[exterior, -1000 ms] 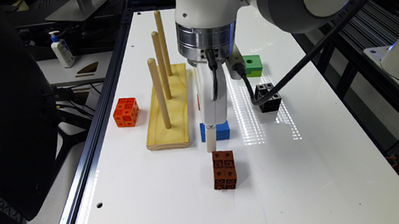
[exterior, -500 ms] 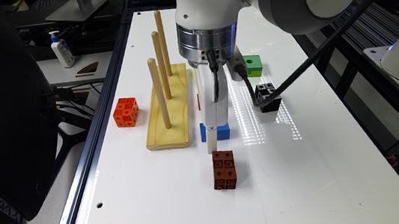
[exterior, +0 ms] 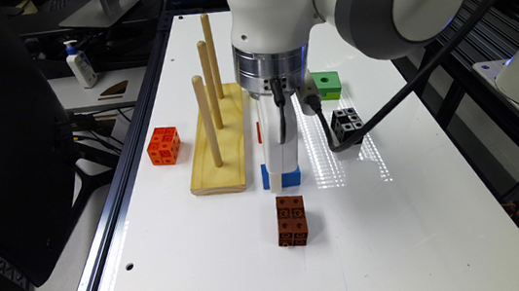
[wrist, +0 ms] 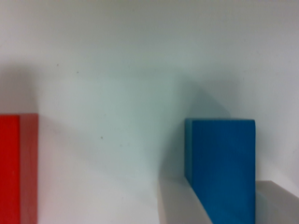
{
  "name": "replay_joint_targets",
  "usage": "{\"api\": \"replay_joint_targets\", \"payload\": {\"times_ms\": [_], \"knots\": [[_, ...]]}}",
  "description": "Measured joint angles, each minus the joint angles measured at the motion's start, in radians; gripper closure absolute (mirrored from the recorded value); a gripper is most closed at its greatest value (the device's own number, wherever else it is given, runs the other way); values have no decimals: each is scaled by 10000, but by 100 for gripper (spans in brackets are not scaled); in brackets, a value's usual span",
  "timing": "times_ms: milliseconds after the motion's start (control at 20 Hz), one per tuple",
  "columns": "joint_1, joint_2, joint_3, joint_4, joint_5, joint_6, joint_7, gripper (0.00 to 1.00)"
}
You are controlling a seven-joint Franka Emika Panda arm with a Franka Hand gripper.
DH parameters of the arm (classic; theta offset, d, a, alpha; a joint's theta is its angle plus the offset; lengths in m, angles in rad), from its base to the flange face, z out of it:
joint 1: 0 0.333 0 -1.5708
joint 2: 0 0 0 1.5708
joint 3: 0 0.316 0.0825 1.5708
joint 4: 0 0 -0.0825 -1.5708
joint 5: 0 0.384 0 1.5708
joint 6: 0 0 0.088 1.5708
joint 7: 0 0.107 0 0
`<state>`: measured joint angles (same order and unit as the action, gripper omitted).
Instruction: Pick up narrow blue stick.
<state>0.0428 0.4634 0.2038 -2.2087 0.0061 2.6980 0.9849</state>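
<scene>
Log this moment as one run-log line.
phase: grasp approach | gripper: down at table, fingers straddling narrow blue stick | stick: on table, not lifted | neighbour: red block, apart

Wooden peg rack, orange cube, brown block, black cube, green block, and red block rest on the white table.

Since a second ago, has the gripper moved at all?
Yes. The gripper has moved down over the narrow blue stick, level with the near end of the wooden peg base.
</scene>
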Motion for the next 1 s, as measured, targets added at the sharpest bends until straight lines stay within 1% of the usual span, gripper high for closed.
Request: {"api": "replay_joint_targets", "payload": {"times_ms": [600, 700, 900, 1000], "knots": [[-5, -46, -46, -6, 0, -21, 1, 100], [-5, -231, -46, -6, 0, -170, 4, 100], [-3, -886, -43, -20, 0, -869, 32, 100], [-3, -1061, -41, -35, 0, -1064, 43, 100]]}}
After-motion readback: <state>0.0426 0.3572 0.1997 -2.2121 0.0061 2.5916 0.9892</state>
